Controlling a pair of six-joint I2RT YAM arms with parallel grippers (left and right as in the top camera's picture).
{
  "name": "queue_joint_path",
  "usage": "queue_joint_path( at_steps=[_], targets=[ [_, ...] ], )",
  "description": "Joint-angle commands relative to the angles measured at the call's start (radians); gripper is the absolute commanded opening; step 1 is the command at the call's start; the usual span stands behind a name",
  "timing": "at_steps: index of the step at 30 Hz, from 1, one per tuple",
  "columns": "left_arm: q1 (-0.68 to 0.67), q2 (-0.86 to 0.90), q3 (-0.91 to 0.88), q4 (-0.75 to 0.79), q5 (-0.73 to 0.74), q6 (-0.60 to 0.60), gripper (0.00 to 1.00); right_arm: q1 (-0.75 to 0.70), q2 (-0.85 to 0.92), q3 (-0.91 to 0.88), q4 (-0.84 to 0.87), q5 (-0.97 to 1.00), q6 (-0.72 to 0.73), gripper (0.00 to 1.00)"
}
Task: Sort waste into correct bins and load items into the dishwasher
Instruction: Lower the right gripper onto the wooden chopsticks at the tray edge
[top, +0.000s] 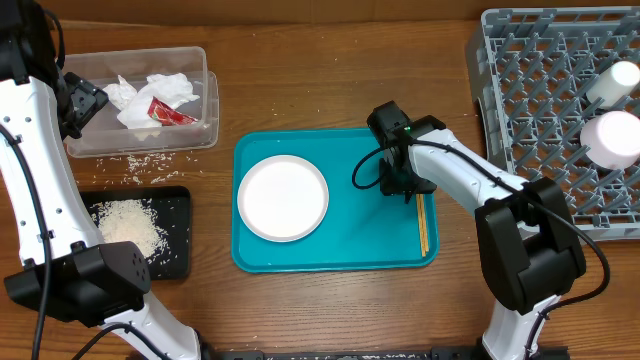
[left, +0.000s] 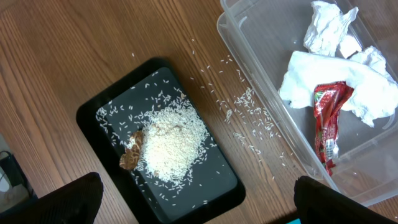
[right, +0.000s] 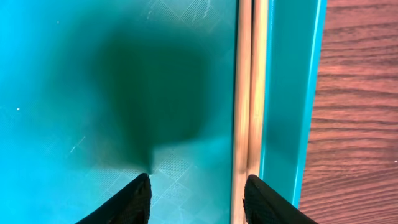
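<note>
**No readable writing in any view**

The small red wrapper (left: 328, 115), which lies in the clear plastic tub (left: 264, 43), carries some pale print on its surface. This print is too small and too blurred to make out any word or brand. On the other things in the three views, no letter, number, label or sign can be read.
</note>
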Motion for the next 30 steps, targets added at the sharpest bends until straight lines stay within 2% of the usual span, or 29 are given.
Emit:
queue_joint_path(
  at_steps=[1, 8, 13, 17, 22, 30],
  targets=[
    [0.003, -0.005, 0.009, 0.002, -0.017, 0.008, 1.0, -0.002, -0.007, -0.006, 0.009, 0.02, -0.016, 0.5],
    [0.003, -0.005, 0.009, 0.002, -0.017, 0.008, 1.0, -0.004, -0.007, -0.006, 0.016, 0.019, -0.041, 0.51],
    [0.003, -0.005, 0.009, 0.002, -0.017, 0.008, 1.0, -0.004, -0.007, -0.006, 0.024, 0.016, -0.049, 0.57],
    [0.003, -0.005, 0.009, 0.001, -0.017, 0.008, 1.0, -0.018, -0.007, -0.006, 0.031, -0.049, -0.108, 0.56],
    [0.003, -0.005, 0.009, 0.002, -0.017, 0.008, 1.0, -0.069, -0.007, -0.006, 0.03, -0.121, -0.125, 0.5],
    [0.003, -0.005, 0.009, 0.002, -0.017, 0.008, 1.0, -0.109, -0.007, -0.006, 0.033, -0.219, -0.199, 0.49]
  ],
)
